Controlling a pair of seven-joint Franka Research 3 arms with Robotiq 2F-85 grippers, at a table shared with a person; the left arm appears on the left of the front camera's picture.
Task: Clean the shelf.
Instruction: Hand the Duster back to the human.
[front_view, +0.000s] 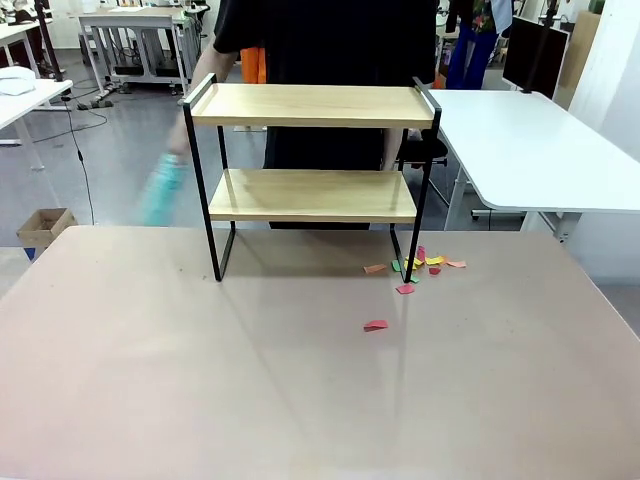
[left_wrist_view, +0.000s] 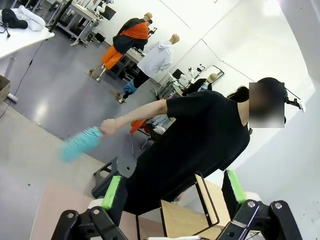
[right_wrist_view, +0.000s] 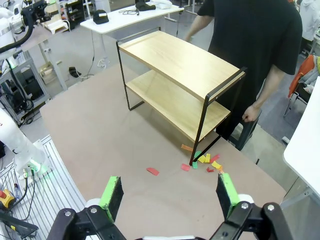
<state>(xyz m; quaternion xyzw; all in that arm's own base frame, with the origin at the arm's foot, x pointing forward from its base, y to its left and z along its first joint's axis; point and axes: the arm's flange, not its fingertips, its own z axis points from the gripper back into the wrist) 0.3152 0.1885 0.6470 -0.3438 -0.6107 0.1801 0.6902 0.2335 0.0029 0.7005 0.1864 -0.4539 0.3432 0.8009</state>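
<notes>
The shelf (front_view: 312, 150) stands at the upper middle of the frame on the worktop (front_view: 200, 380), paper scraps (front_view: 415, 265) by its right leg. Both the left gripper (left_wrist_view: 172, 190) and right gripper (right_wrist_view: 167, 192) have jaws apart, empty. A person's hand (left_wrist_view: 107, 127) holds a blurred teal duster (front_view: 163, 190).

Left gripper (left_wrist_view: 172, 192) — black linkage body, silver bolts at the knuckles, bright green pads (left_wrist_view: 111, 192) on the inner faces of both fingers. Right gripper (right_wrist_view: 169, 194) — same black frame, same green pads (right_wrist_view: 111, 195), bolts below the fingers. Beyond the fingertips, person (left_wrist_view: 200, 135) in black short-sleeved tee.
</notes>
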